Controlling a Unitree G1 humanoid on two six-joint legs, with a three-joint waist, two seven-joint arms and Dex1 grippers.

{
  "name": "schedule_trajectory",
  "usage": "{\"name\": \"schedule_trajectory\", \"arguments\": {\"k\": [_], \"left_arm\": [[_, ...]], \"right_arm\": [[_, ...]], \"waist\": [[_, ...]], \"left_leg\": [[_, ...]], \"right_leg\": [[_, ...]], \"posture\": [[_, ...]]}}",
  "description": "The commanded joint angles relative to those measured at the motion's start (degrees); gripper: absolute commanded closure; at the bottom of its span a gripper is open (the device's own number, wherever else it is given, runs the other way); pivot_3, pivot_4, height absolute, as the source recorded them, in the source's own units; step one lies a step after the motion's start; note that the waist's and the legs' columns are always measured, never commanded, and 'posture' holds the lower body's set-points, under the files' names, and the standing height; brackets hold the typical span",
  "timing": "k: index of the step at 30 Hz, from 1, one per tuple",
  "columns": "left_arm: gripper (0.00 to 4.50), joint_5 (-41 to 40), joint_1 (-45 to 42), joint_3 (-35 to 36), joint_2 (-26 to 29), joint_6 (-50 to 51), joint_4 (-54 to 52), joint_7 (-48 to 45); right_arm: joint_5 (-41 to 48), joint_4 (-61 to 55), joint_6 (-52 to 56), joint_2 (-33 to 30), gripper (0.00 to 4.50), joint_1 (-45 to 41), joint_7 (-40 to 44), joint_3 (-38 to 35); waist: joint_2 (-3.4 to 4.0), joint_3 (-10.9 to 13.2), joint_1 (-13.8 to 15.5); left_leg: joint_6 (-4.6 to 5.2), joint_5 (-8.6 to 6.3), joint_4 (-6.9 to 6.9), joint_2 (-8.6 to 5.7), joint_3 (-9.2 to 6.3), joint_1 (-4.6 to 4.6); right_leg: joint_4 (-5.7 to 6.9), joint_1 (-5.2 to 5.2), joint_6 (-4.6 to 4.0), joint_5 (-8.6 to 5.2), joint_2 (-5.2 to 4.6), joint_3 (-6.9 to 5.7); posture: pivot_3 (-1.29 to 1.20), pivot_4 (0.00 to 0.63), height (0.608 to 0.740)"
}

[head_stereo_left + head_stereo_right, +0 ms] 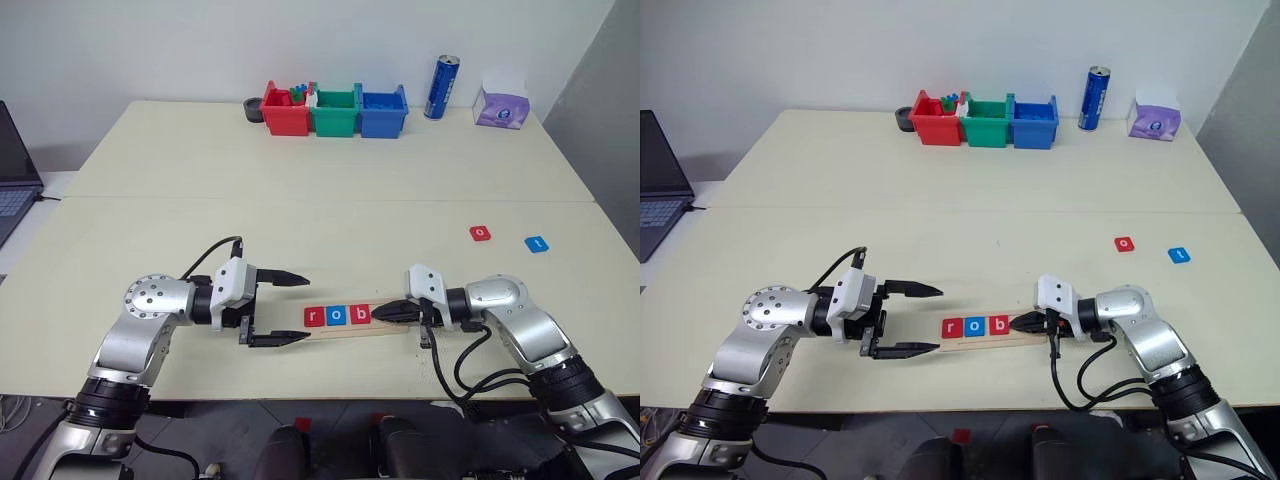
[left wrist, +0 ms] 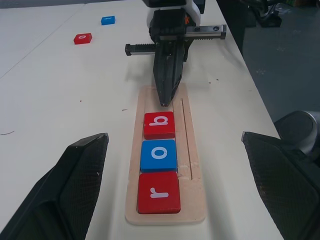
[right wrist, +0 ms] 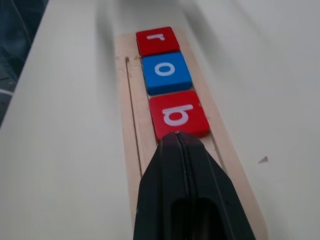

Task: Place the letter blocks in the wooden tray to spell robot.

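The wooden tray (image 2: 192,145) lies near the table's front edge. It holds three letter blocks in a row: a red "r" (image 1: 315,317), a blue "o" (image 1: 338,316) and a red "b" (image 1: 361,315). My right gripper (image 1: 378,316) is shut and empty. Its tip hangs over the tray's bare right part, just beside the "b" (image 3: 177,115). My left gripper (image 1: 306,309) stands open at the tray's left end, with nothing between its fingers. A loose red "o" block (image 1: 481,233) and a blue "t" block (image 1: 537,244) lie farther back on the right.
Red (image 1: 285,112), green (image 1: 335,113) and blue (image 1: 383,113) bins stand in a row at the table's back. To their right are a blue can (image 1: 441,87) and a purple tissue box (image 1: 502,104). A laptop (image 1: 14,170) sits at the far left.
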Motion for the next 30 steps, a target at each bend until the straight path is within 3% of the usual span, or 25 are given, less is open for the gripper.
{"name": "schedule_trajectory", "arguments": {"k": [1, 30], "left_arm": [[0.0, -0.4, -0.7, 0.3, 0.2, -0.8, -0.4, -0.4], [0.0, -0.5, -0.1, 0.4, 0.6, -0.6, -1.4, -0.3]], "right_arm": [[-0.5, 1.1, -2.0, 0.9, 4.48, -1.6, -0.3, 0.2], [-1.3, 1.6, -2.5, 3.4, 4.48, -1.9, -1.2, 0.6]], "waist": [[0.0, 0.0, 0.0], [0.0, 0.0, 0.0]], "left_leg": [[0.0, 0.0, 0.0, 0.0, 0.0, 0.0], [0.0, 0.0, 0.0, 0.01, 0.0, 0.0]], "right_leg": [[0.0, 0.0, 0.0, 0.0, 0.0, 0.0], [0.0, 0.0, 0.0, 0.0, 0.0, 0.0]], "posture": [[0.0, 0.15, 0.74], [0.0, 0.15, 0.74]]}}
